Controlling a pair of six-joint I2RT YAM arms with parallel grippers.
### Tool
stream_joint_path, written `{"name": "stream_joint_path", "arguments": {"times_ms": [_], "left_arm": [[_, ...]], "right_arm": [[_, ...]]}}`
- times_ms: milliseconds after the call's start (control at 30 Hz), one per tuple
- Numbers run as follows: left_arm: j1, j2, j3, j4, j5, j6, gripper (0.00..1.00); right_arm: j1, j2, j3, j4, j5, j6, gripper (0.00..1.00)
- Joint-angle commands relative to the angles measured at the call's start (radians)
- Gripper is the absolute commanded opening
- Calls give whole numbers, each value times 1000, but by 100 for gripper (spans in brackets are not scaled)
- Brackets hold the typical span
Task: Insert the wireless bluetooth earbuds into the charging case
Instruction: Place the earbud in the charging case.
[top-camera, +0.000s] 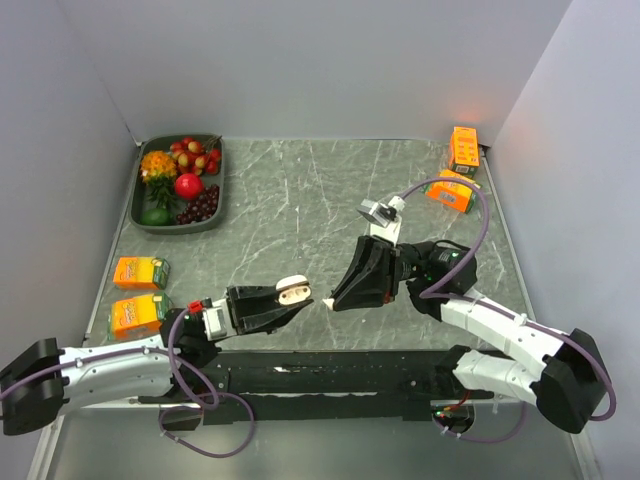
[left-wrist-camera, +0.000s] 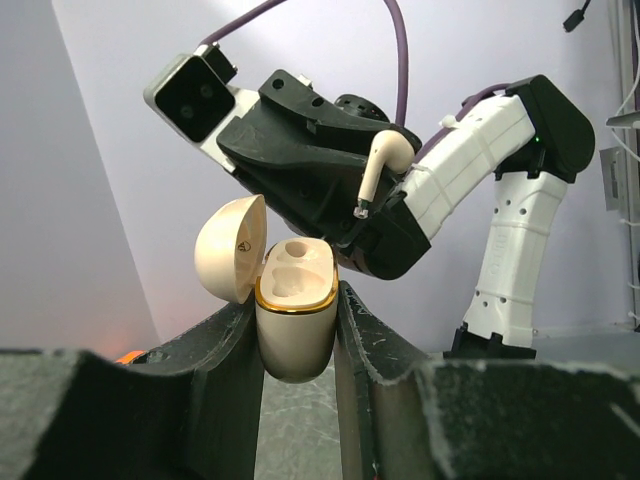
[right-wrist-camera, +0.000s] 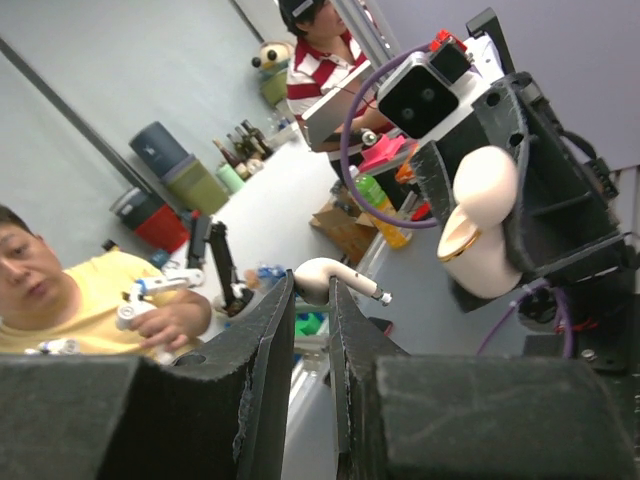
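Note:
My left gripper (top-camera: 292, 302) is shut on the cream charging case (top-camera: 291, 291) and holds it above the table's near edge. In the left wrist view the case (left-wrist-camera: 295, 325) stands upright between my fingers, its lid (left-wrist-camera: 230, 248) open to the left, and both wells look empty. My right gripper (top-camera: 335, 298) is shut on one earbud, which is cream, not black. The earbud (right-wrist-camera: 325, 278) sits at the fingertips with its stem pointing at the case (right-wrist-camera: 480, 275). In the left wrist view the earbud (left-wrist-camera: 385, 160) hangs just above and right of the case. No second earbud shows.
A grey tray (top-camera: 176, 229) of fruit stands at the back left. Two orange cartons (top-camera: 139, 272) (top-camera: 137, 314) lie at the left edge. Two orange boxes (top-camera: 463, 148) (top-camera: 450, 194) lie at the back right. Walls enclose the table on three sides.

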Motion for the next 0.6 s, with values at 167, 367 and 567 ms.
{"name": "stream_joint_path", "arguments": {"times_ms": [167, 367, 567], "left_arm": [[-45, 53, 60, 39, 17, 71, 1], [-65, 90, 85, 9, 14, 98, 1], [-85, 95, 88, -24, -9, 140, 1]], "right_arm": [[32, -35, 54, 49, -24, -211, 0], [39, -33, 59, -22, -31, -248, 0], [39, -46, 47, -126, -42, -289, 0]]}}
